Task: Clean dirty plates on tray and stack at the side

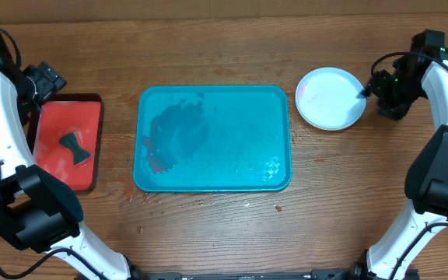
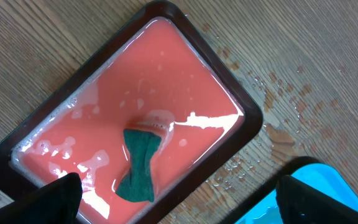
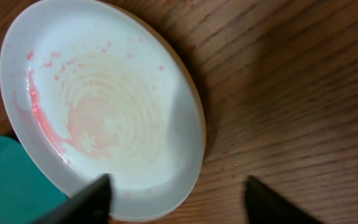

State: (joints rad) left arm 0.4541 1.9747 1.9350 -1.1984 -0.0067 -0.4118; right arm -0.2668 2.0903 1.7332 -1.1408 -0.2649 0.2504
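The teal tray point(image 1: 212, 183) lies mid-table with no plates on it, only wet reddish smears at its left. Its corner shows in the right wrist view point(image 3: 8, 180) and the left wrist view point(image 2: 319, 186). A pale white plate point(image 1: 330, 98) sits on the table right of the tray. In the right wrist view the plate point(image 3: 98, 99) has faint red smears, and a thin yellowish edge shows under its right rim. My right gripper point(image 1: 370, 87) point(image 3: 179, 202) is open, straddling the plate's rim. My left gripper point(image 1: 49, 82) point(image 2: 179, 208) is open above the red tray.
A red tray with a dark rim point(image 1: 49, 117) point(image 2: 185, 93) lies at the left, holding wet film and a dark green pinched sponge point(image 1: 75, 148) point(image 2: 138, 165). Water drops dot the wood point(image 2: 278, 99) between the two trays.
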